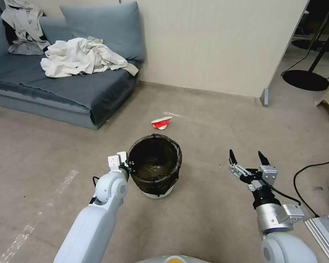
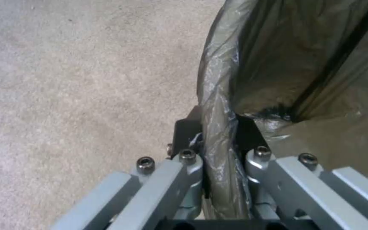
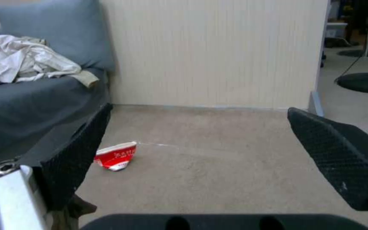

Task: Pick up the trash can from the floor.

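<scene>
The trash can, frame centre, sits on the floor — I have left gripper jaws clamped on its rim; right gripper gapes empty — lift outstanding.

Left end effector astride bag-lined trash can rim

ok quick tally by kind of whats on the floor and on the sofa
Trash can: 1, on the floor, left gripper clamped on its rim
Crushed red and white cup: 1, on the floor
Cushion: 1, on the sofa
Clothing heaps: 2, on the sofa
Total: 5
</scene>
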Motion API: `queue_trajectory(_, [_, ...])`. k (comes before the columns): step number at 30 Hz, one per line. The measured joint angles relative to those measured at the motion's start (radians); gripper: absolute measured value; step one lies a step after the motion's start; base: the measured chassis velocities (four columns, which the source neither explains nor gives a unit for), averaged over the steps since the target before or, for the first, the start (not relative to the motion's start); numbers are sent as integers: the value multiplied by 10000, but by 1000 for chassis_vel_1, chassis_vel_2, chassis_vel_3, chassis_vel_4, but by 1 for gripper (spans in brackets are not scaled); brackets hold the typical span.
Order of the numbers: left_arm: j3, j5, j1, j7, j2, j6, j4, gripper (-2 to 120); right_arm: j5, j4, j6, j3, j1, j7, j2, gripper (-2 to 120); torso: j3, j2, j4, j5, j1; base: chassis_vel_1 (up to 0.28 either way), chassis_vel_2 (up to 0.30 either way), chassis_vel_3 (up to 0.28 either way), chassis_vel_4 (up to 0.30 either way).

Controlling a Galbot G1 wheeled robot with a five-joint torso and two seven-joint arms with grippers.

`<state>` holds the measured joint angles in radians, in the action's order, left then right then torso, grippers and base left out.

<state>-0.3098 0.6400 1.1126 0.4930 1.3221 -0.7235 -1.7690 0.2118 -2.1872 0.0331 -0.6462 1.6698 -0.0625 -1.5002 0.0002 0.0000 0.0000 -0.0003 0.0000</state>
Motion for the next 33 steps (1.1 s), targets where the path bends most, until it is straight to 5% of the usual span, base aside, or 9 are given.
queue_trajectory(16, [-1138, 1747, 786, 375, -358, -106, -2122, 1, 3, -108, 2, -12, 46, 12, 18, 100, 0, -1, 1, 1, 1, 0, 0, 0, 0])
queue_trajectory(33, [-1509, 1999, 1146, 346, -694, -108, -2809, 1, -5, -113, -36, 22, -36, 16, 37, 100, -1, -1, 1, 3, 1, 0, 0, 0, 0])
